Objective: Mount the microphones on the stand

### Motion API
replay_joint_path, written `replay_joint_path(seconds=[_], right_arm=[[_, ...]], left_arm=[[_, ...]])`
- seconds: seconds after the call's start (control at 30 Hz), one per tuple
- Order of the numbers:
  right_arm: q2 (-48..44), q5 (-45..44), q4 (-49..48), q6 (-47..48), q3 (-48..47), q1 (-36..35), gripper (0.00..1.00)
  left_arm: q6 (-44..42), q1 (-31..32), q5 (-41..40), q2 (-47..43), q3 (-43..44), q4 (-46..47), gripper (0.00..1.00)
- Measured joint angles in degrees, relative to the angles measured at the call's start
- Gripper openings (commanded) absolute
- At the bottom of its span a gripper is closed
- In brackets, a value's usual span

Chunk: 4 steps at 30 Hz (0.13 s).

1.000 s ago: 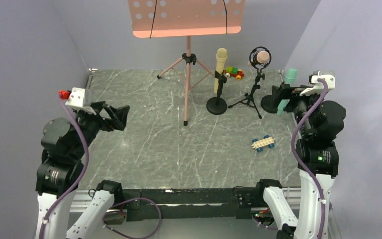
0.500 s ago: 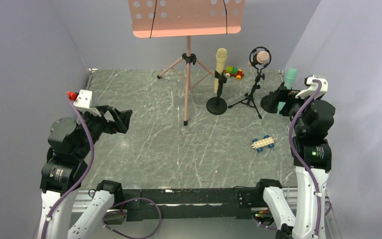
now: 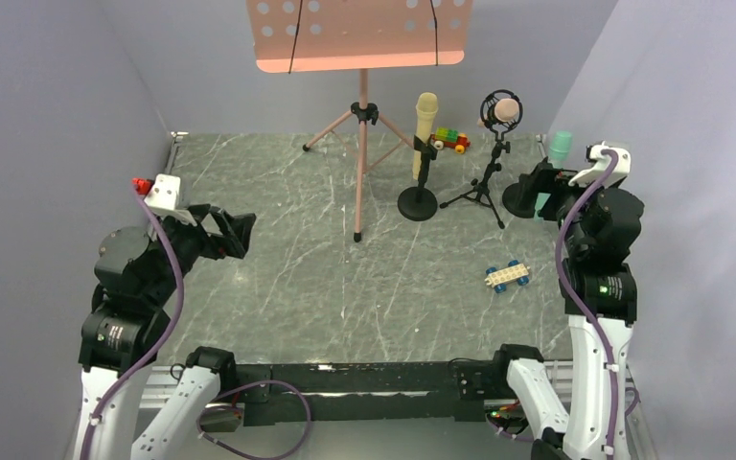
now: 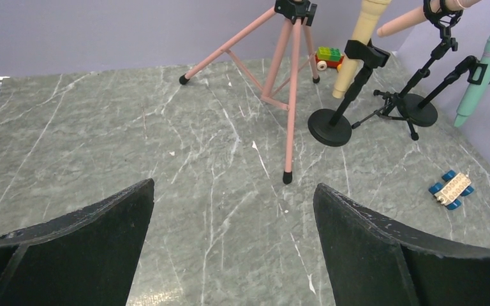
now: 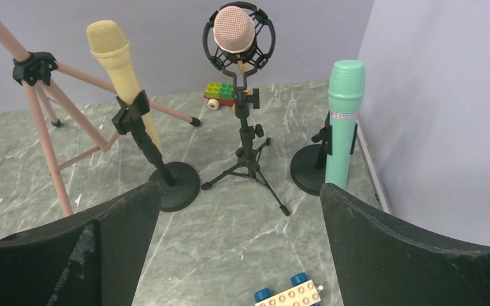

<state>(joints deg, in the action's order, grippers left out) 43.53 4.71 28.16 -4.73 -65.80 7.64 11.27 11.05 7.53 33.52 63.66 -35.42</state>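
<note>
The pale yellow microphone (image 3: 425, 129) stands tilted in the clip of a round-based black stand (image 3: 418, 202); it also shows in the right wrist view (image 5: 120, 70). The salmon pink microphone (image 5: 234, 29) sits in the shock mount of a small black tripod stand (image 5: 249, 162). The teal green microphone (image 5: 341, 121) is upright in the clip of a round-based stand (image 5: 306, 172) at the far right. My left gripper (image 3: 235, 230) is open and empty at the left. My right gripper (image 3: 540, 187) is open and empty, just in front of the teal microphone.
A pink music stand (image 3: 359, 38) on a tripod stands at the back middle. A coloured brick car (image 3: 451, 140) sits behind the yellow microphone. A cream brick car with blue wheels (image 3: 507, 276) lies on the table in front of the stands. Grey walls close both sides.
My right gripper has drawn back a little from the teal microphone and turned towards the stands. My left arm has shifted slightly down.
</note>
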Motion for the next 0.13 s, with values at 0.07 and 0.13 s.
replay_joint_path(seconds=[0.07,0.13], right_arm=[[0.3,-0.1,0.0,0.0,0.0,0.0,1.00],[0.6,-0.3,0.0,0.0,0.0,0.0,1.00]], left_arm=[[0.0,0.0,0.0,0.0,-0.1,0.0,0.99],[-0.1,0.0,0.0,0.0,-0.3,0.1,0.99]])
